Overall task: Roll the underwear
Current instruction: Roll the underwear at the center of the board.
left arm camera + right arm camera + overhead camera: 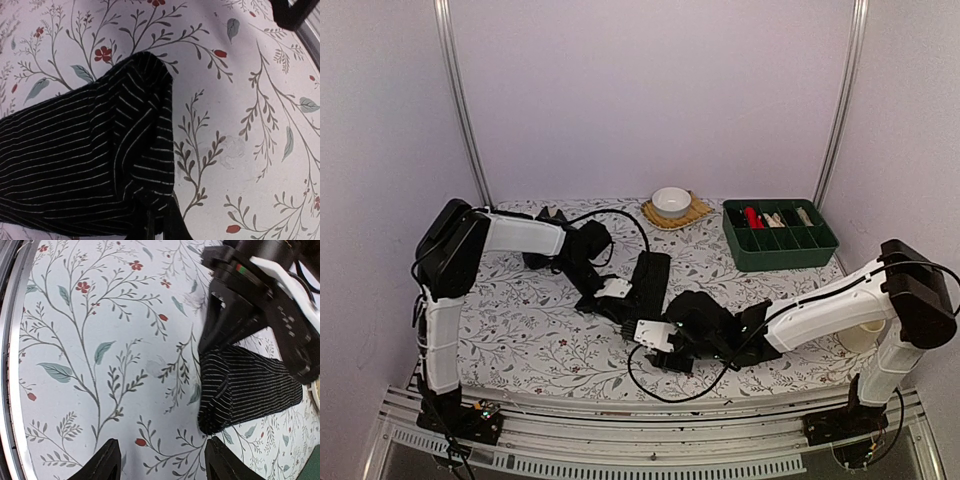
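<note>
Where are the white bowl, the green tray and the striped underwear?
white bowl (671, 211): top view, near outer wall.
green tray (785, 260): top view, front wall.
striped underwear (75, 165): left wrist view, middle of cloth.

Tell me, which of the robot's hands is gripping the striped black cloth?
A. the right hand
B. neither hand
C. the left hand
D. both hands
C: the left hand is pinched shut on an edge of the striped black cloth, while the right hand has its fingers apart over the bare flowered tablecloth with nothing between them.
</note>
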{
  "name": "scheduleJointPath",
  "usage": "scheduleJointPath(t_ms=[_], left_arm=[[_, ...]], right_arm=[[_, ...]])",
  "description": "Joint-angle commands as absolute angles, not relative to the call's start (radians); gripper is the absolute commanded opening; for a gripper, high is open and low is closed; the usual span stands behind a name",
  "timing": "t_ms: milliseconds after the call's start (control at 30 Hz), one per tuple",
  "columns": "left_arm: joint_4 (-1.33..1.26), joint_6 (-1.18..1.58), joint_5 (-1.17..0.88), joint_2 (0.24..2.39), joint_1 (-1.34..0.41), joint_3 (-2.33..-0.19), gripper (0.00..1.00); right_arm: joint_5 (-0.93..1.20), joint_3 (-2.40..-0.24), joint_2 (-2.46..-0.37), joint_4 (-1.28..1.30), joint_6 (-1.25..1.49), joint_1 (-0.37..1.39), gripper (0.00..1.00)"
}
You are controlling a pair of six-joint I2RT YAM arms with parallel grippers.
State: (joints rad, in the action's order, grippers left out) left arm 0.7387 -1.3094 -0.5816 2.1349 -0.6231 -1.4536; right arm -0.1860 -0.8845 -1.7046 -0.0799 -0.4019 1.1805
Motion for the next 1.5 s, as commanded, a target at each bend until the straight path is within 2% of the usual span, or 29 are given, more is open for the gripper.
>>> scheduleJointPath(t_ms=[0,333,833,1067,1467], left_arm=[[0.930,-1.278,-0.603,2.214,-0.602,-1.514,0.00],[1.034,-1.263,-0.600,2.318,-0.589,-1.641,0.00],[1.064,-1.274,-0.598,2.334,-0.587,-1.660,0.00],[1.070,-1.274,-0.595,2.340,-0.586,-1.664,0.00],[1.098,-1.304,-0.590,2.347,-0.586,-1.661,0.00]], right_arm=[[-0.311,-0.942,-1.808,-0.128,-0.523,1.245,0.59],[-0.365,-1.083,-1.968,-0.145,-0.630,1.247,0.58],[-0.401,-1.097,-2.030,-0.145,-0.624,1.176,0.53],[-0.402,-1.102,-2.051,-0.140,-0.621,1.168,0.45],[-0.406,-1.122,-2.069,-0.117,-0.575,1.137,0.48]])
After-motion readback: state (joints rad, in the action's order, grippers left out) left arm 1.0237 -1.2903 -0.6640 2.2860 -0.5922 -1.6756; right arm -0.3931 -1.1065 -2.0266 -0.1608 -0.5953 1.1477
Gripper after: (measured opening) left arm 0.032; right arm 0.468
